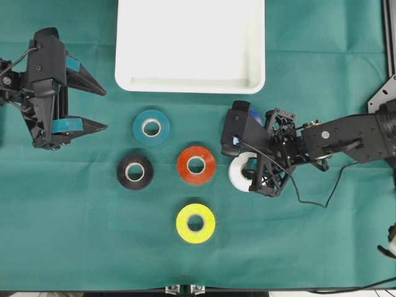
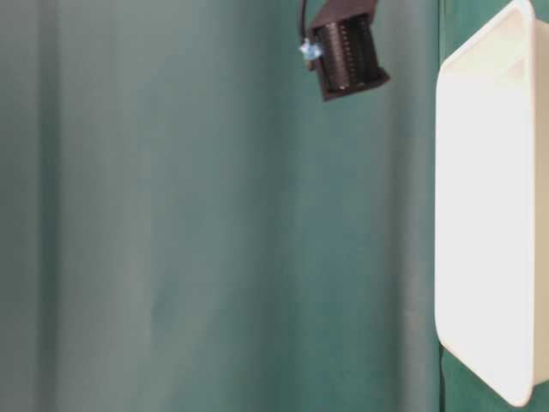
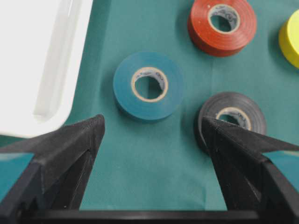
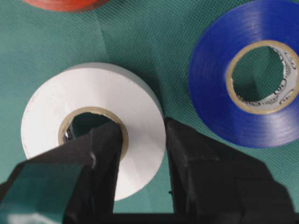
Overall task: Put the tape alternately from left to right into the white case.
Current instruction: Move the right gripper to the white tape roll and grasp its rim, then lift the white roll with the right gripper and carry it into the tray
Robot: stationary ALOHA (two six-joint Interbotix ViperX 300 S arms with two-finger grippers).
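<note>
White roll (image 4: 88, 116) pinched, blue roll (image 4: 247, 77) just beside.

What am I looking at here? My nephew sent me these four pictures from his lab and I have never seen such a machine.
This is a robot with two black arms working over a green cloth. One picture looks straight down, one sits low by the table, and two come from cameras on the arms' wrists.

At the top lies a shallow white plastic tray, with nothing in it. Below it lie ring-shaped rolls of tape: teal, black, red-orange and yellow.

The left gripper has its jaws wide open, holding nothing.

The right gripper has closed its jaws on the wall of a white roll of tape, one jaw inside the hole, one outside. A blue roll of tape lies beside it.

The low view shows little: cloth, the tray's rim and a black part.
</note>
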